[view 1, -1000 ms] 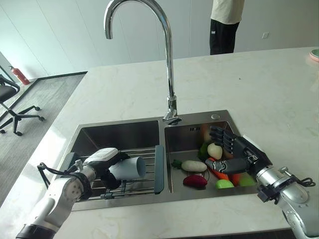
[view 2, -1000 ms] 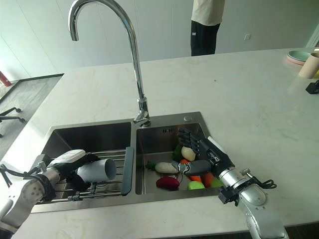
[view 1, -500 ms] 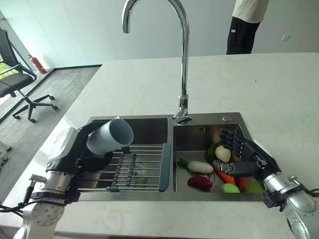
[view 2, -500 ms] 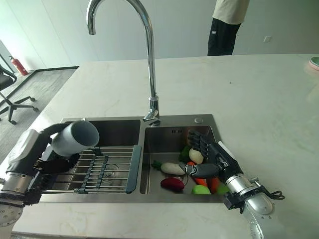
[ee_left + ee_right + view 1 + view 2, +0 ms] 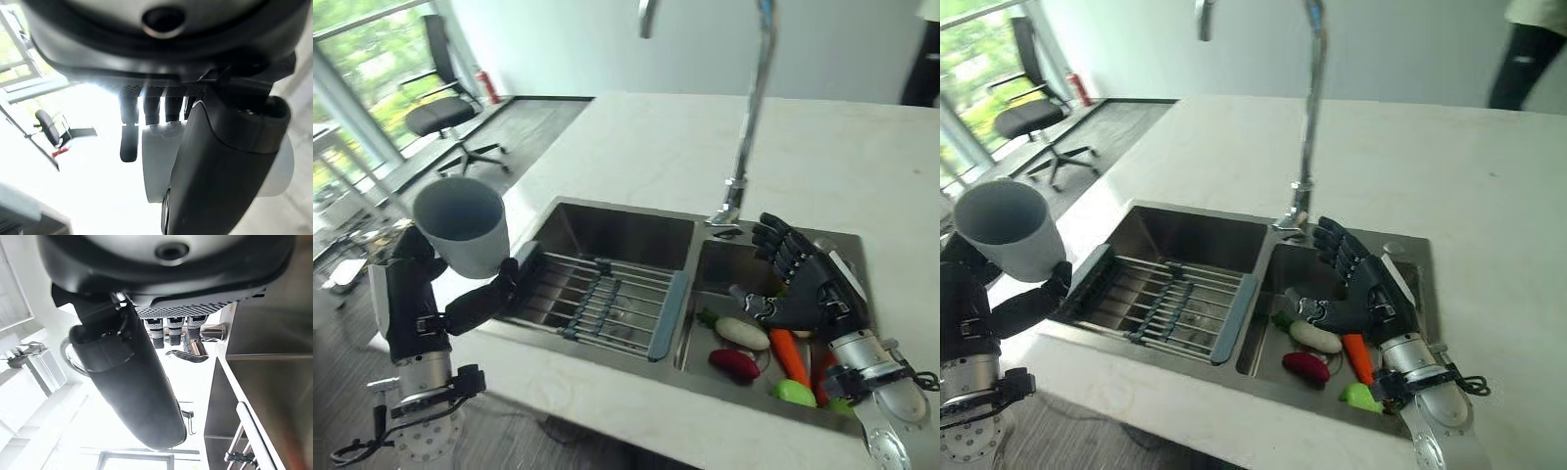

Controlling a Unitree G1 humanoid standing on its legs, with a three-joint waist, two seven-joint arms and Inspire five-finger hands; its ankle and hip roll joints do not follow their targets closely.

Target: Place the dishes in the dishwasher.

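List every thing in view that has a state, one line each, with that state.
Pale grey cup: upright, mouth up, held off the counter left of the sink.
Left hand: shut on the cup.
Right hand: open, fingers spread over the right basin.
Steel sink rack: lying across the left basin, bare.
Orange carrot: lying in the right basin.

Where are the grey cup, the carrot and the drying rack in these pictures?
grey cup [image 5: 462,225]: left eye view, on its outer wall below the rim.
carrot [image 5: 789,356]: left eye view, middle of its orange body.
drying rack [image 5: 1167,300]: right eye view, on its metal bars.
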